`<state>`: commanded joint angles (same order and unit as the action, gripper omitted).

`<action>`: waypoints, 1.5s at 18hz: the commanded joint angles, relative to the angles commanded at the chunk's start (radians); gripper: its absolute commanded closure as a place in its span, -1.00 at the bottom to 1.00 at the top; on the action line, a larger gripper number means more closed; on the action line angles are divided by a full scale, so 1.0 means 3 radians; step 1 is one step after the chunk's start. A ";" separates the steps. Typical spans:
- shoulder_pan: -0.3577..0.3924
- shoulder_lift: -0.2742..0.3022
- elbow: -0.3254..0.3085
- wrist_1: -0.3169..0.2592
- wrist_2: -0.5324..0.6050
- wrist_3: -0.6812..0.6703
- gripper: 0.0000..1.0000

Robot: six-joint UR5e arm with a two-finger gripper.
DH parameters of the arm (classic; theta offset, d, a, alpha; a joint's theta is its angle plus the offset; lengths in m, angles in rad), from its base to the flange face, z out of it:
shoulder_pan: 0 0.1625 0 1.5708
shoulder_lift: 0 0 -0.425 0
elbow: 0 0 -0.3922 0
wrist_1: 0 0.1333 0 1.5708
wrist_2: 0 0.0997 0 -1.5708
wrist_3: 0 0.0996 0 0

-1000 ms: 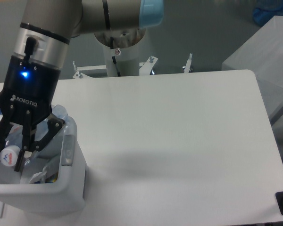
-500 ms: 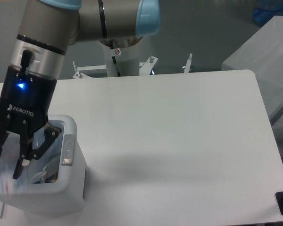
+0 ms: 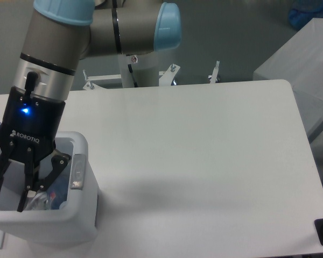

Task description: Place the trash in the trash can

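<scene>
While the arm (image 3: 91, 32) reaches down from the upper left of the fixed camera's view, its black end effector (image 3: 9, 191) hangs over the open top of the white trash can (image 3: 70, 217), which stands on the white tabletop (image 3: 204, 161) at the lower left corner of the picture. Its fingers (image 3: 26, 188) are spread apart and point down into the can, and nothing is caught between them. A small blue light glows on the black body just above the fingers. Inside the can, just right of the fingers, lies the bottle (image 3: 49, 193), seen as a clear, bluish shape with a dark patch; its label and cap cannot be made out from here. Whether the wrapper also lies in the can cannot be told, since the end effector and the near wall hide most of the inside. A grey tab (image 3: 76, 172) sits on the can's right rim. Behind the tabletop stands the arm's white base post (image 3: 137, 70) with metal brackets at its foot.
</scene>
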<state>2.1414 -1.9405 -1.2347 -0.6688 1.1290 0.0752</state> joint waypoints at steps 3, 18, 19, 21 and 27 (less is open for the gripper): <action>0.0204 0.0051 -0.0240 0.0000 0.0041 0.0000 -1.00; 0.0910 0.0306 -0.0844 -0.0641 0.1283 0.1173 -1.00; 0.0936 0.0342 -0.0809 -0.0892 0.1314 0.1373 -1.00; 0.1017 0.0449 -0.0762 -0.1266 0.1319 0.1701 -1.00; 0.1355 0.0751 -0.0936 -0.1667 0.1391 0.2688 -1.00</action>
